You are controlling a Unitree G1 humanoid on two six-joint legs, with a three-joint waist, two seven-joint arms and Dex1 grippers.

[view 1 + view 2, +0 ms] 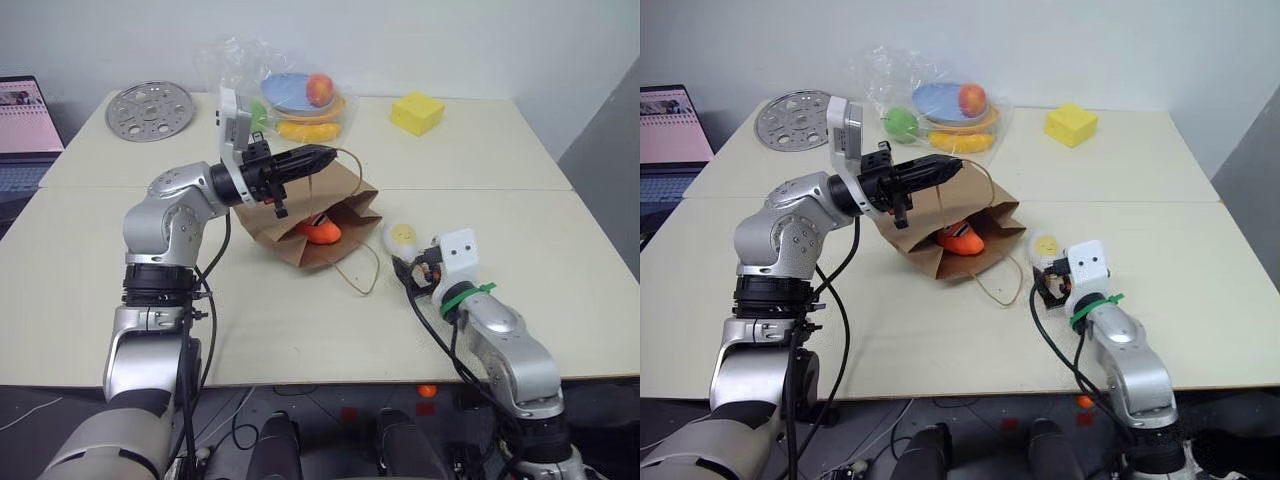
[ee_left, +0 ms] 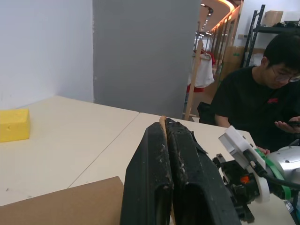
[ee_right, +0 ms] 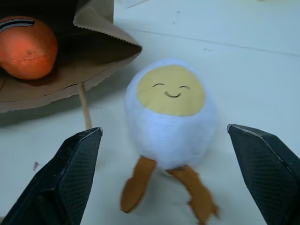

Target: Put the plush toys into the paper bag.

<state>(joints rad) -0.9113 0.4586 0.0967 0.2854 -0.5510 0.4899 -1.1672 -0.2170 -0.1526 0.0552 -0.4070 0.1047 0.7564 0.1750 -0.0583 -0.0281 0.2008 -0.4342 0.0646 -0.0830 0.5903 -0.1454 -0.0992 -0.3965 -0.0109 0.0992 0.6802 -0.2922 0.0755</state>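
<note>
The brown paper bag (image 1: pixel 292 222) lies on its side at mid-table with its mouth toward me. My left gripper (image 1: pixel 326 155) is shut on its thin handle (image 2: pixel 162 122) and holds the upper edge raised. The orange carrot toy (image 1: pixel 322 233) rests inside the mouth. The white egg toy (image 3: pixel 171 110), with a yellow face and brown legs, lies on the table just right of the bag. My right gripper (image 3: pixel 164 133) stands open just short of the egg, one finger on each side, touching nothing. The bag's second handle (image 1: pixel 362 275) lies loose on the table.
At the back stands a clear plastic bag (image 1: pixel 300 95) of toy fruit and plates, with a yellow sponge block (image 1: pixel 417 112) to its right. A perforated metal disc (image 1: pixel 149 110) and a laptop (image 1: pixel 25 130) are at the back left. A seated person (image 2: pixel 253 93) is beyond the table's right side.
</note>
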